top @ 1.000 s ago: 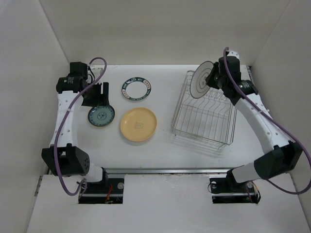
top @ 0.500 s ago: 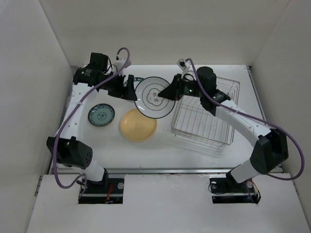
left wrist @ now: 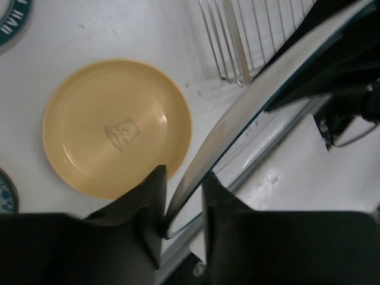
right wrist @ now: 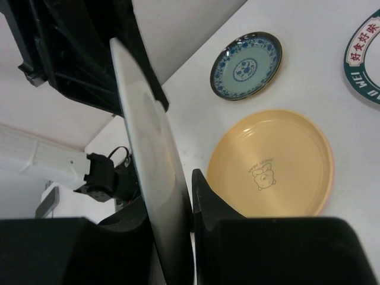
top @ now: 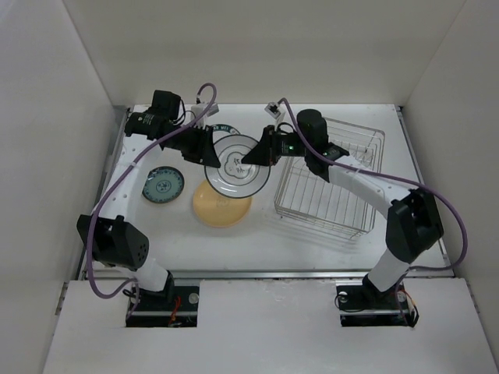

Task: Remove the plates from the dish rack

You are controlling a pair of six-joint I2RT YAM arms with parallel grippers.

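Nearest the arm bases, the yellow-orange plate (top: 218, 209) lies flat on the desk (top: 257, 234), a small bear drawing at its middle. To its left, a little farther back and apart from it, the teal plate (top: 162, 185) also lies flat. To its right stands the dish rack (top: 327, 195), reaching back toward the far wall.

Above the far edge of the yellow-orange plate and left of the rack, the white plate with a thin dark rim (top: 236, 167) is held off the desk between the two arms, tilted. The right gripper (top: 256, 156) has its jaws clamped on the plate's right edge; its wrist view shows the plate pinched edge-on between the fingers (right wrist: 205, 202). The left gripper (top: 204, 149) reaches in from the other side, its jaws straddling the left rim; whether they press on it or only flank it cannot be told.

Behind the held plate, a sliver of the green-banded plate (top: 221, 127) lies on the desk.
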